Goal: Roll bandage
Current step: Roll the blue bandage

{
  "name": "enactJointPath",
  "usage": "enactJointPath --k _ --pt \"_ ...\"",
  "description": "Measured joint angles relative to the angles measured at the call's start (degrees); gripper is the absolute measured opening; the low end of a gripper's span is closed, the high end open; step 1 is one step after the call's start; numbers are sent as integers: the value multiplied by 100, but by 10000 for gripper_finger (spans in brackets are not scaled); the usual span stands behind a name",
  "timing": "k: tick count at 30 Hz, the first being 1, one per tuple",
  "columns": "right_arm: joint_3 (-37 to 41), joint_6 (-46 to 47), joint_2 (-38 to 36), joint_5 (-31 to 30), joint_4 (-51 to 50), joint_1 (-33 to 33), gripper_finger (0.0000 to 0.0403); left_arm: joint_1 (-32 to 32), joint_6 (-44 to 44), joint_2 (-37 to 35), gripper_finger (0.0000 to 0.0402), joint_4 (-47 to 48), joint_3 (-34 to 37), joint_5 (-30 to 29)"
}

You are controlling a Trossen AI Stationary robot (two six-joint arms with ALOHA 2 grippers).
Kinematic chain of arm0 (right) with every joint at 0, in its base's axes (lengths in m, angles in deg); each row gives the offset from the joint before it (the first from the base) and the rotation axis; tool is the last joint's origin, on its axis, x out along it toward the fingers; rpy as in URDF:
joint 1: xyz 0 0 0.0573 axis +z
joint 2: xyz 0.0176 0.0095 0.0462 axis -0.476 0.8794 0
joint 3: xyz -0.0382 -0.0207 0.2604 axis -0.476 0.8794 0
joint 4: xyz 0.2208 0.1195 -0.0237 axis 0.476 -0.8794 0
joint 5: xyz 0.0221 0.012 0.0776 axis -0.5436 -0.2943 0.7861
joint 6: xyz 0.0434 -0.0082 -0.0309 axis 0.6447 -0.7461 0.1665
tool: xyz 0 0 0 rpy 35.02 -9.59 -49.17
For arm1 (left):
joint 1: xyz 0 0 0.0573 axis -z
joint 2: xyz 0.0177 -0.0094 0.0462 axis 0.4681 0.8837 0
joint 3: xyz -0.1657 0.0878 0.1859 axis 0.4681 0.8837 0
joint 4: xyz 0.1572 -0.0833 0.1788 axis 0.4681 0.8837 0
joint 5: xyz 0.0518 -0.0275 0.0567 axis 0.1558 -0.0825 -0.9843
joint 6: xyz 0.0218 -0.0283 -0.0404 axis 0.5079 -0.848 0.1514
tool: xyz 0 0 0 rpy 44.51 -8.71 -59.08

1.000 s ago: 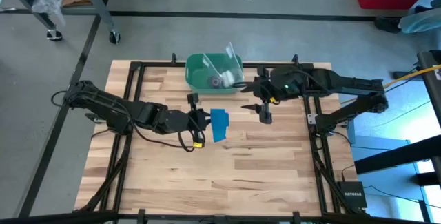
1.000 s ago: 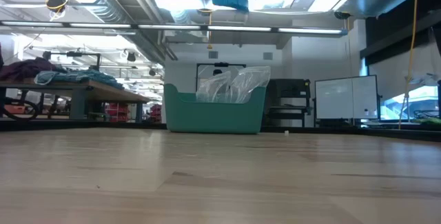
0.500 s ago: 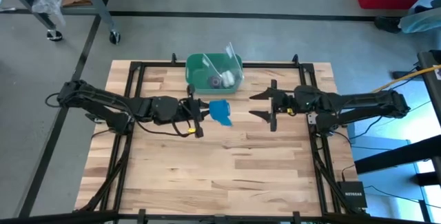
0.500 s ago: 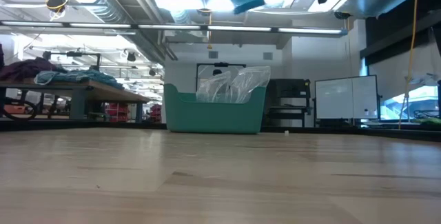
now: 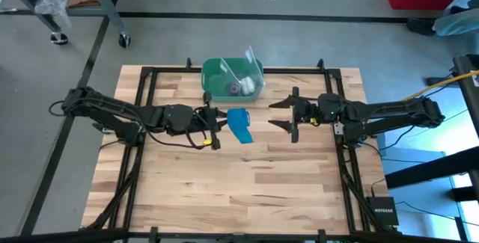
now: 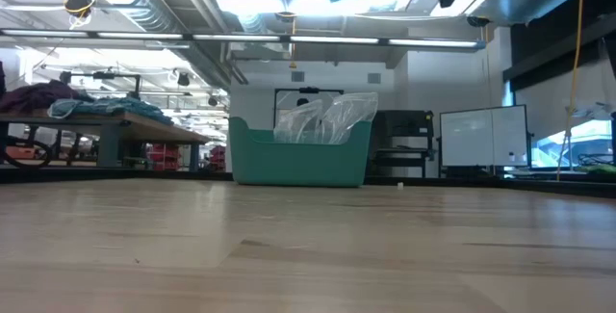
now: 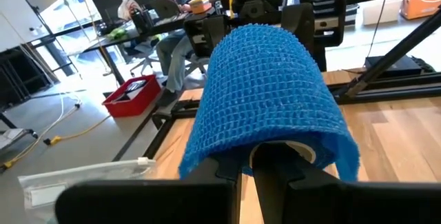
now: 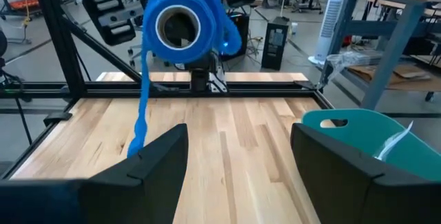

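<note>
The only readable text is the white word "NETGEAR" on a small black box [image 5: 383,211] sitting at the outer edge of the frame beside the worktop [image 5: 247,176], seen from above. No other labels, numbers or signs can be made out.

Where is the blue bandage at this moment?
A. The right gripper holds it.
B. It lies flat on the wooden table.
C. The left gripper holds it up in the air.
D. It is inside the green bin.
C: the left gripper is shut on the bandage, held above the table, while the right gripper faces it, open and apart.
</note>
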Motion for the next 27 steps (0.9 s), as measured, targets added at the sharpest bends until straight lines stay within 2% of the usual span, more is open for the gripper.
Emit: enactJointPath --k 27 --pt "0 -4 2 0 -49 0 260 24 168 0 15 0 -7 -7"
